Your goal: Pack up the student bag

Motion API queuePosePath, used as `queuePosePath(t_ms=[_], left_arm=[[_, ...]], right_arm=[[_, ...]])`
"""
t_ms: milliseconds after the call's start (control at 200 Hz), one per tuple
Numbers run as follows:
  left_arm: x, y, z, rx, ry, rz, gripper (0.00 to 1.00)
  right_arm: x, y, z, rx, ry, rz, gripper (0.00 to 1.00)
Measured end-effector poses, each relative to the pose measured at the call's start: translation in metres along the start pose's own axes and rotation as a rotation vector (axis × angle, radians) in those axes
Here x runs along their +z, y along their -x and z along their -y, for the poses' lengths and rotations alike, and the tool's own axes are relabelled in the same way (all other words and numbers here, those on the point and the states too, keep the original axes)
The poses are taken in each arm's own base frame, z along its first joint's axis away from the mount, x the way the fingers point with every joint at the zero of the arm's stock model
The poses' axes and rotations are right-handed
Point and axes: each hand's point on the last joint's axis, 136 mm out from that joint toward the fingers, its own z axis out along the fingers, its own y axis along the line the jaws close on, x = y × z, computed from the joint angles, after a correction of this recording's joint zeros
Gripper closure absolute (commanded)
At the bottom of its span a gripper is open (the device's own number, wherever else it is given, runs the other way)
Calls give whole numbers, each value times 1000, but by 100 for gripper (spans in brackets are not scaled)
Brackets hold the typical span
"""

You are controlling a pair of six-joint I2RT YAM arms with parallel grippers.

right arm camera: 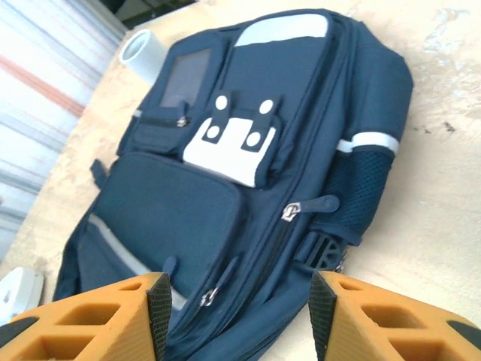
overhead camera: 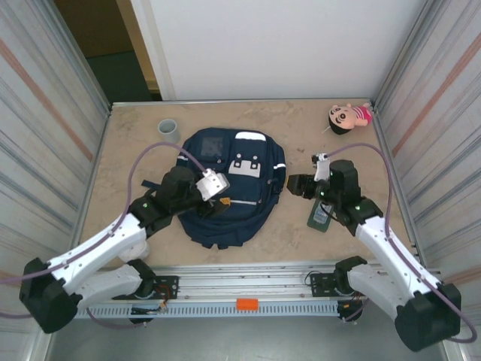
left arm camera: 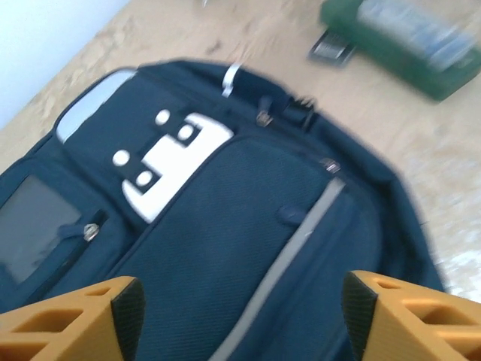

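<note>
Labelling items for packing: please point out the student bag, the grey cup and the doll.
student bag (overhead camera: 239,219), top view, lower front pocket.
grey cup (overhead camera: 169,134), top view, side wall.
doll (overhead camera: 342,120), top view, head.

Beige stone-look tabletop (overhead camera: 293,124), corrugated metal side walls (overhead camera: 45,113), white back panel (overhead camera: 278,45), dark opening (overhead camera: 105,37) upper left.

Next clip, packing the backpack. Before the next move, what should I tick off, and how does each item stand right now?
1. Jaws of the left gripper apart, nothing between them: ok.
2. Jaws of the right gripper apart, nothing between them: ok.
3. The student bag lies flat, front up: ok.
4. A compartment open for packing: not ok, the zips look shut.
5. The green box lies on the table beside the bag: ok.
</note>
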Motion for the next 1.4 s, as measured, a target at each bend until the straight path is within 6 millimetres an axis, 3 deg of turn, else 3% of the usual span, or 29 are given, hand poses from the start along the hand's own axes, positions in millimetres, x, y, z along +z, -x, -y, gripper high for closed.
queuePosePath(t_ms=[175, 346, 576, 666, 882, 1047, 1092, 1213, 1248, 1308, 1398], left_arm=[[40, -45, 19, 197, -64, -221, 13], [57, -78, 31, 305, -180, -370, 11], [70, -83, 32, 350, -210, -379, 14], [74, -82, 33, 362, -211, -368, 8], [71, -73, 42, 365, -240, -307, 7], [70, -78, 45, 362, -242, -309, 8], [70, -78, 45, 356, -237, -309, 15], [74, -79, 39, 355, -192, -312, 49], [75, -80, 39, 358, -183, -315, 65], [77, -80, 40, 367, -177, -320, 100], [75, -77, 39, 363, -175, -320, 100]], right_arm=[[4, -23, -1, -7, 14, -48, 47], [7, -27, -5, -19, 28, -61, 46], [13, -38, 0, -20, 31, -68, 46], [15, -42, 2, -19, 32, -74, 46], [15, -39, 0, -24, 39, -59, 45], [15, -36, -1, -29, 46, -47, 45], [15, -36, -2, -29, 48, -48, 44], [15, -35, -2, -30, 51, -45, 45], [15, -34, -3, -31, 52, -41, 45], [15, -33, -3, -33, 55, -35, 44], [15, -32, -4, -35, 57, -31, 42]])
